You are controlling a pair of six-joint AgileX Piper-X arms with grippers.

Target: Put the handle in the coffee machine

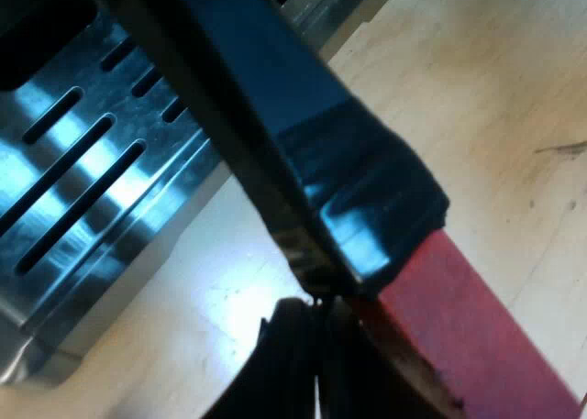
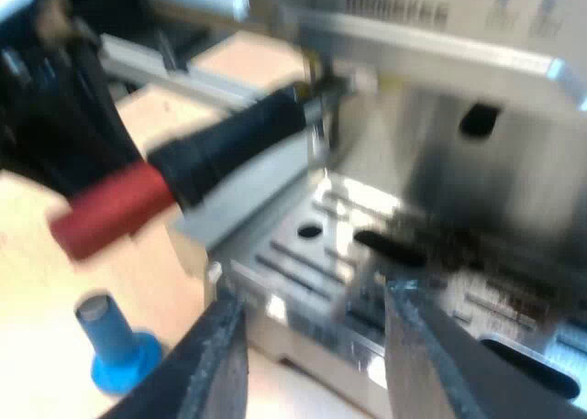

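the espresso machine (image 2: 477, 162) stands on the table (image 1: 477, 89), its slotted drip tray (image 1: 83, 181) just beneath the handle (image 2: 220, 148). the handle's metal end is up at the machine's front and its red end points away over the table; i cannot tell if it is locked. my left pincer (image 1: 307, 346) is at the red end, clamped or not i cannot tell. my right pincer (image 2: 316, 364) hangs spread and empty near the tray.

risk, as i judge it: a twist with the head unseated could jam it or drop it onto the tray. a low sweep could topple the blue tamper (image 2: 115, 346).

count: one machine, one handle, one tamper, two pincers.
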